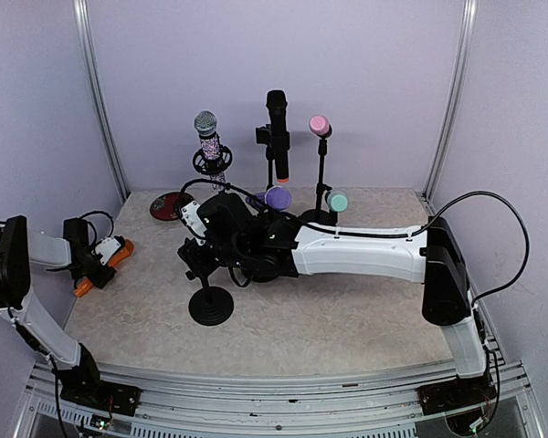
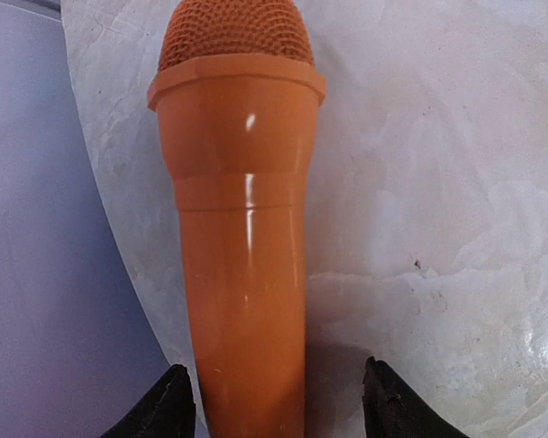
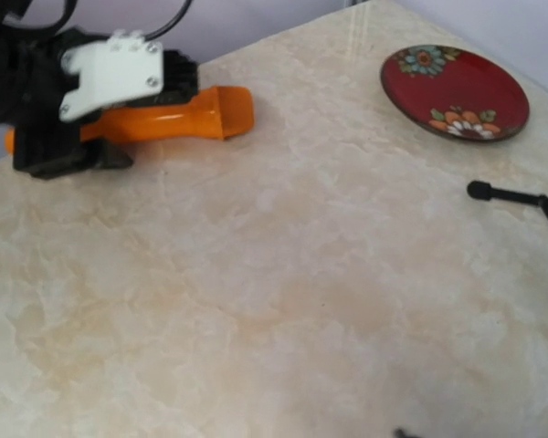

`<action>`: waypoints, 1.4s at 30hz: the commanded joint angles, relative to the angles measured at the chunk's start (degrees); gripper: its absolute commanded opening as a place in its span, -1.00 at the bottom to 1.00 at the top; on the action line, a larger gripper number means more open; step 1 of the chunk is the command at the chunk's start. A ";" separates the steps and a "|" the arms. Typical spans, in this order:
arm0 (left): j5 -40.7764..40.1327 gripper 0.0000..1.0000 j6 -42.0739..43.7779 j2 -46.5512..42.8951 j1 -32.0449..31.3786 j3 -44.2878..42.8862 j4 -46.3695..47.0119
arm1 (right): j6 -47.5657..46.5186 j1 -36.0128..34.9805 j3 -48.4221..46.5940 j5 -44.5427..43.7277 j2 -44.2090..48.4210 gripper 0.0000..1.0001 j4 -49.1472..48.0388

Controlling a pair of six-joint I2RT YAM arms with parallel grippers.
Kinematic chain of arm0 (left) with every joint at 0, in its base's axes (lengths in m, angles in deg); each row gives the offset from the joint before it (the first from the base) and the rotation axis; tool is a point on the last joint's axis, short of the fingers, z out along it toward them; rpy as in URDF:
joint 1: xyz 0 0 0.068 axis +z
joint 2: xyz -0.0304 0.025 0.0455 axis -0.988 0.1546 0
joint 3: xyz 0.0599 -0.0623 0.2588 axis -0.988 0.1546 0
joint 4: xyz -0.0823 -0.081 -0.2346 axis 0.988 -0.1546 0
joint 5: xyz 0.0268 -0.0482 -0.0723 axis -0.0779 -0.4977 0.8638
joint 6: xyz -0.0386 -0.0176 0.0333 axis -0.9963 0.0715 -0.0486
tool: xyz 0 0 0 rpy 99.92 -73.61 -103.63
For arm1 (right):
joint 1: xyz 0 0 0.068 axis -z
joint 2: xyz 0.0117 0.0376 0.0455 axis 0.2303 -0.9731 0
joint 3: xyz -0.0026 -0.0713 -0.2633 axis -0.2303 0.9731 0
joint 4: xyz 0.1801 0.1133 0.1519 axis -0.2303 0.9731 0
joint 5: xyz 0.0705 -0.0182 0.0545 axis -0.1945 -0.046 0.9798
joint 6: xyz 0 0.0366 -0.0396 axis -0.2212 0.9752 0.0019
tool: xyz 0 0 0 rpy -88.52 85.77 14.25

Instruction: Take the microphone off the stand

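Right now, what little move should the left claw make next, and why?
Probably lift the left claw straight up and away: the orange plastic microphone lies flat on the pale marbled table, and the claw stands open around it, a gap on one side.

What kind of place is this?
Likely a robot lab test booth, not a studio: plain lilac walls in a metal frame, two robot arms bolted at the table edge, and microphones on stands as props.
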 commanded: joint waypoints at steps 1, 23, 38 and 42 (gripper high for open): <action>1.15 0.24 0.09 0.80 -0.02 -0.06 -1.58 | -0.01 0.09 -1.00 0.74 0.05 -0.07 0.64; 12.88 0.98 -10.27 -17.93 -5.04 -17.95 -29.69 | 6.76 -1.40 42.13 -8.00 36.68 -1.00 -4.58; 16.68 0.98 -18.41 -30.78 -19.24 -11.96 -37.05 | 8.34 12.80 64.41 -17.24 69.03 -1.00 7.78; 17.60 0.98 -19.92 -31.44 -20.73 -10.24 -36.98 | 3.99 22.01 64.96 -15.28 71.14 -1.00 6.11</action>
